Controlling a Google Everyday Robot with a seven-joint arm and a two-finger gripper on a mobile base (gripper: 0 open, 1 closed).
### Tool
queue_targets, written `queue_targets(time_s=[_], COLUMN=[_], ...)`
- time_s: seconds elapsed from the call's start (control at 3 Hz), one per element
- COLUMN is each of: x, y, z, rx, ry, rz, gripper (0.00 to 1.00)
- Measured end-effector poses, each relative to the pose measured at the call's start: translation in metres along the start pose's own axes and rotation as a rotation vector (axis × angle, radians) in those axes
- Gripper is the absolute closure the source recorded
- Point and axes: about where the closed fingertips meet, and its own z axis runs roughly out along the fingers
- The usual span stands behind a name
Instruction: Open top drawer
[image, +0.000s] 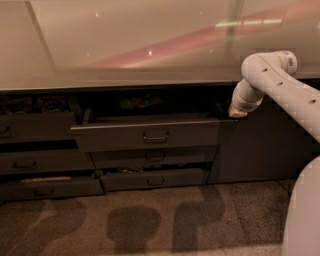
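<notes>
One top drawer (115, 136) stands pulled partly out, the counter (125, 75) just above it, its handle (156, 136) at the front's centre. At the drawer's upper right corner sits the gripper (238, 113); whether it is spread or closed cannot be told.

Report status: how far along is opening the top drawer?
Done: the long, shallow dark grey top drawer stands well out past the narrower dark grey drawer fronts below. In hand: the white arm's gripper sits at its right end. Left: probably only retracting.
</notes>
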Motion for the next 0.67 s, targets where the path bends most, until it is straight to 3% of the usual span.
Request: queue_targets(time_s=[0.33, 0.67], x=[-0.002, -0.032], y=[-0.003, -0.012], z=[0.005, 0.011], rx=[-0.008, -0.014], ry=[0.014, 0.041], rz=[0.004, -0.040], gripper=[1.00, 1.00])
